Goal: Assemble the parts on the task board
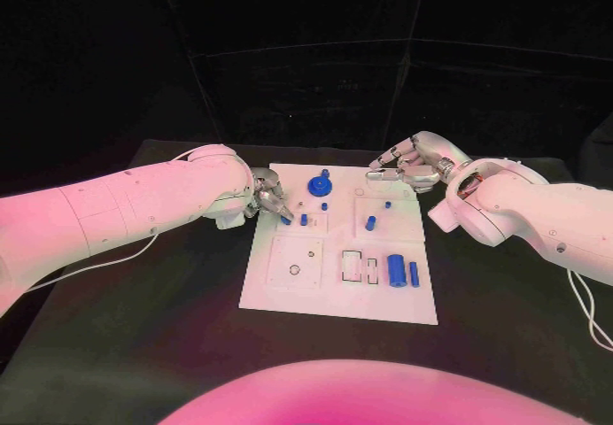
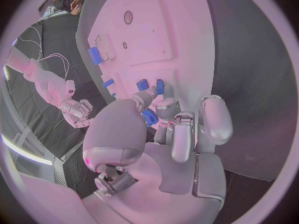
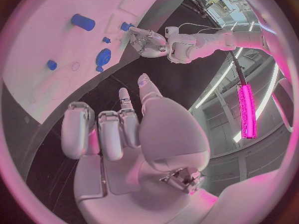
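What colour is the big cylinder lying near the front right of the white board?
Blue. The cylinder shows best in the head view, lying on the white board.

white task board point(image 1: 335, 301), blue parts point(image 1: 396, 269) — black table point(image 1: 153, 336)

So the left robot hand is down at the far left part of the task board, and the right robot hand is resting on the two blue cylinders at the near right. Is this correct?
Not quite. The left robot hand is at the far left of the task board, but the right robot hand is up by the board's far right corner, well away from the two blue cylinders, as the head view shows.
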{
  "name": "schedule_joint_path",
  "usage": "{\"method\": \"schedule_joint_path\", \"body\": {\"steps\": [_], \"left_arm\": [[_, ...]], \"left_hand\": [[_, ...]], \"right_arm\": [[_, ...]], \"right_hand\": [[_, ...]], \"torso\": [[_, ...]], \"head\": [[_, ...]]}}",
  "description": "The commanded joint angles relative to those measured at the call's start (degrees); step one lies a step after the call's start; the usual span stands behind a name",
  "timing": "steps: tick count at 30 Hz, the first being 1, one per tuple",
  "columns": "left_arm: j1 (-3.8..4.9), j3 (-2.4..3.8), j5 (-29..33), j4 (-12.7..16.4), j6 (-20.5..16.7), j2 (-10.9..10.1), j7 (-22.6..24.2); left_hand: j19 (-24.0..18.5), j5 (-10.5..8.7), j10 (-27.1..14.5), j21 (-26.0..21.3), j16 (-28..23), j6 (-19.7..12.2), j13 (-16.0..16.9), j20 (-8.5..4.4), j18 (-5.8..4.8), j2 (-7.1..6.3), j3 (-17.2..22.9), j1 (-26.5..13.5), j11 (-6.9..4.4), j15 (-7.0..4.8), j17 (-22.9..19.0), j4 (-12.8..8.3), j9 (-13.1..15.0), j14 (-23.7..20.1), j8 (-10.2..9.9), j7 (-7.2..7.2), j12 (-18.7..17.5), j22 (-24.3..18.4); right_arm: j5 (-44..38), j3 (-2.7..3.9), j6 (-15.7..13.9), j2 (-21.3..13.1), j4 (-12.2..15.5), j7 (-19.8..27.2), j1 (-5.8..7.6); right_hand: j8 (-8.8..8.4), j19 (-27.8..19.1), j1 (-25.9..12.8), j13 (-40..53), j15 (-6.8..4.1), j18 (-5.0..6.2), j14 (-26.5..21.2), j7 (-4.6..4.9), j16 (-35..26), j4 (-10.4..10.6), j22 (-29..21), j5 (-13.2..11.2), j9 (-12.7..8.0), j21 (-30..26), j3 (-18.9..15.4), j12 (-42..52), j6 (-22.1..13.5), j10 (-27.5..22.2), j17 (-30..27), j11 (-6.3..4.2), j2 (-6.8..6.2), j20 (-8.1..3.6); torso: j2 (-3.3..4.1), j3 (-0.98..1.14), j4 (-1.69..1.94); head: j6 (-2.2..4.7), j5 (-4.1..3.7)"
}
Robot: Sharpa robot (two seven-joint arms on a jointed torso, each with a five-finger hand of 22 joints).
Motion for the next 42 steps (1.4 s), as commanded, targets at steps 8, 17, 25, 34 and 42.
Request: {"method": "schedule_joint_path", "body": {"steps": [8, 17, 25, 34, 42], "left_arm": [[-0.23, -0.18, -0.2, -0.3, 1.6, 0.6, -1.1], [-0.22, -0.18, -0.2, -0.8, 1.8, 1.1, -1.7], [-0.21, -0.18, -0.2, -1.4, 1.6, 1.3, -2.0], [-0.21, -0.17, -0.2, -1.8, 0.6, 1.2, -2.1], [-0.20, -0.14, 0.8, -1.4, -2.7, 0.5, -0.7]], "left_hand": [[0.6, 0.32, 0.8, 0.6, 0.2, 1.0, 0.7, -0.40, 0.40, -0.99, -0.5, -5.2, -0.41, -0.58, 15.1, 0.4, 0.7, 6.0, 1.6, -0.73, 0.9, 0.5], [0.9, 0.33, 1.0, 0.8, 0.2, 1.4, 1.1, -0.65, 0.32, -1.61, -3.7, -7.2, -0.70, -0.86, 15.1, 2.0, 1.1, 6.0, 2.2, -1.04, 1.3, 0.9], [0.9, 0.33, 1.0, 0.9, 0.2, 1.4, 1.2, -0.75, 0.30, -1.56, -4.9, -7.6, -0.78, -0.94, 15.1, 2.6, 1.1, 6.0, 2.4, -1.12, 1.4, 1.0], [0.9, 0.32, 1.0, 0.7, 0.2, 1.5, 1.3, -0.79, 0.29, -2.24, -9.1, -10.0, -0.69, -0.91, 15.1, 4.9, 1.3, 6.0, 2.9, -1.01, 1.6, 1.0], [0.9, 0.31, 0.8, 0.6, 0.2, 1.3, 1.1, -0.81, 0.33, -3.28, -13.6, -11.3, -0.71, -0.94, 15.1, 6.5, 1.4, 6.0, 3.0, -1.04, 1.5, 0.9]], "right_arm": [[-0.1, 0.03, 0.2, 0.1, 0.1, 0.3, 0.10], [-0.1, 0.03, 0.1, 0.0, 0.2, 0.3, 0.10], [-0.1, 0.03, 0.0, 0.0, 0.2, 0.3, 0.11], [-0.1, 0.03, -0.1, -0.1, 0.2, 0.3, 0.11], [-0.1, 0.03, -0.1, -0.1, 0.2, 0.3, 0.11]], "right_hand": [[0.36, -0.5, -0.2, 6.9, -0.24, -0.49, 4.1, 0.03, -0.3, -0.1, -0.1, 0.3, 0.0, -0.3, -0.5, -0.2, -0.2, 0.0, 6.5, -0.11, 0.22, 0.02], [0.37, -0.5, -0.2, 6.9, -0.24, -0.48, 4.1, 0.03, -0.4, 0.0, -0.1, 0.3, 0.0, -0.4, -0.6, -0.2, -0.2, 0.0, 6.5, -0.11, 0.23, 0.01], [0.39, -0.5, -0.3, 6.9, -0.24, -0.48, 4.1, 0.03, -0.4, 0.1, -0.1, 0.3, 0.0, -0.4, -0.7, -0.2, -0.2, 0.0, 6.4, -0.11, 0.25, 0.01], [0.43, -0.5, -0.5, 6.9, -0.24, -0.48, 4.1, 0.03, -0.4, 0.3, -0.1, 0.3, 0.0, -0.4, -0.9, -0.3, -0.2, -0.1, 6.4, -0.10, 0.30, 0.01], [0.43, -0.5, -0.6, 6.9, -0.24, -0.48, 4.1, 0.03, -0.4, 0.3, -0.1, 0.3, 0.0, -0.4, -1.0, -0.3, -0.2, -0.1, 6.4, -0.10, 0.33, 0.01]], "torso": [[0.02, 0.05, -0.08], [-0.01, 0.05, -0.03], [-0.02, 0.01, -0.01], [-0.03, 0.00, -0.01], [-0.05, -0.02, 0.02]], "head": [[-0.07, -0.06], [-0.14, -0.27], [-0.12, -0.35], [-0.09, -0.44], [0.04, -0.59]]}}
